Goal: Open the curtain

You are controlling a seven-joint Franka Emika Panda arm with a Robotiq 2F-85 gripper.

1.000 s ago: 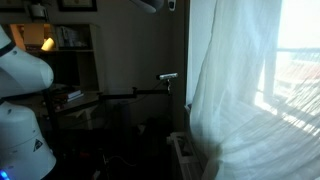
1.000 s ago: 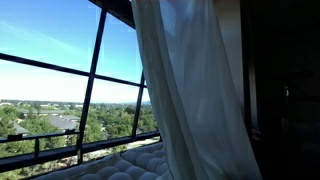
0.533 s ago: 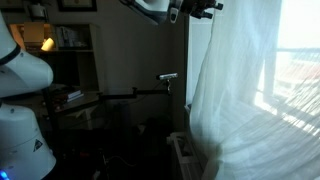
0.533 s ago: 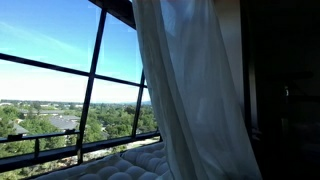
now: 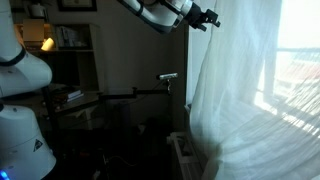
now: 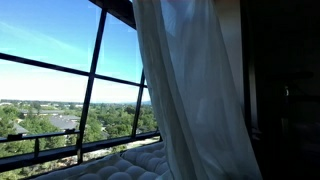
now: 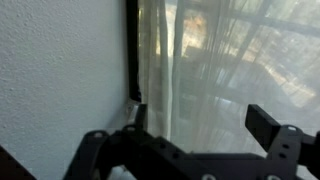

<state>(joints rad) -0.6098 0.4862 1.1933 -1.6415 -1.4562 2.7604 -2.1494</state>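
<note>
robot body (image 5: 22,110): white and glossy, at the left edge in an exterior view, with dim shelves (image 5: 72,45) behind it.
arm (image 5: 155,12): white, runs along the top edge and reaches toward the window side.
stand (image 5: 168,77): a thin dark rod with what seems to be a small camera on its end, below the arm, near the middle.
gripper (image 5: 208,17): dark, high up, at the near edge of the curtain (image 5: 250,100); contact with the fabric cannot be told from here.
jaws: wide apart, holding nothing; in the wrist view the 2 dark fingers (image 7: 268,122) stand well apart at the bottom, with fabric beyond them.
wall (image 7: 60,70): white and textured, fills the left of the wrist view, ending at a dark window frame (image 7: 132,50).
curtain: sheer white, in soft vertical folds, drawn across the right of one exterior view and the middle of the other, light shining through; it hangs just right of the frame in the wrist view.
window (image 6: 60,90): bare glass with a grid of dark bars, blue sky and trees, left of the curtain in an exterior view.
cushion (image 6: 130,165): white, quilted, at the curtain's foot.
</note>
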